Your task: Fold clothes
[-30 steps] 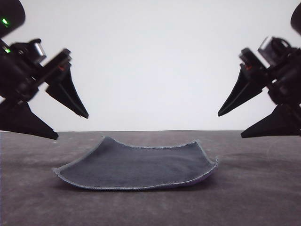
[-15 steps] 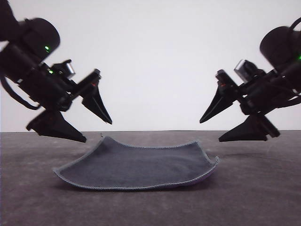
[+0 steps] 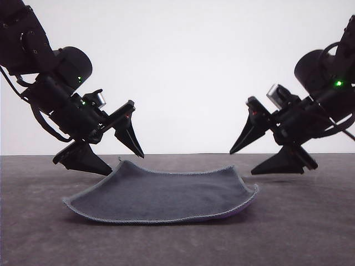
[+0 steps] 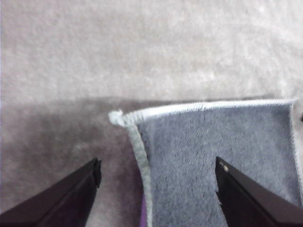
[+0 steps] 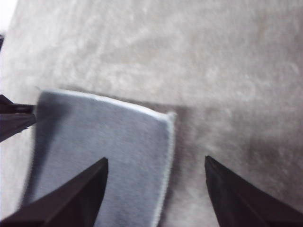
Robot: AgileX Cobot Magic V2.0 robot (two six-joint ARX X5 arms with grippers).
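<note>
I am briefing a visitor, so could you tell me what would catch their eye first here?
A small square dark grey cloth with pale stitched edging lies mid-table, its far corners curling up. Two black pointed tools hover open over it, the left tool at its far-left corner and the right tool at its far-right corner.

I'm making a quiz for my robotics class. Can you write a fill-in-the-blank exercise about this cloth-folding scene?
1. The upward face of the cloth is dark ____.
2. The left gripper and the right gripper both have their jaws ____.
3. In the left wrist view, the fingers straddle a stitched ____ of the cloth.
4. The cloth lies on the grey ____ surface.

Missing words: grey; open; corner; table
</note>
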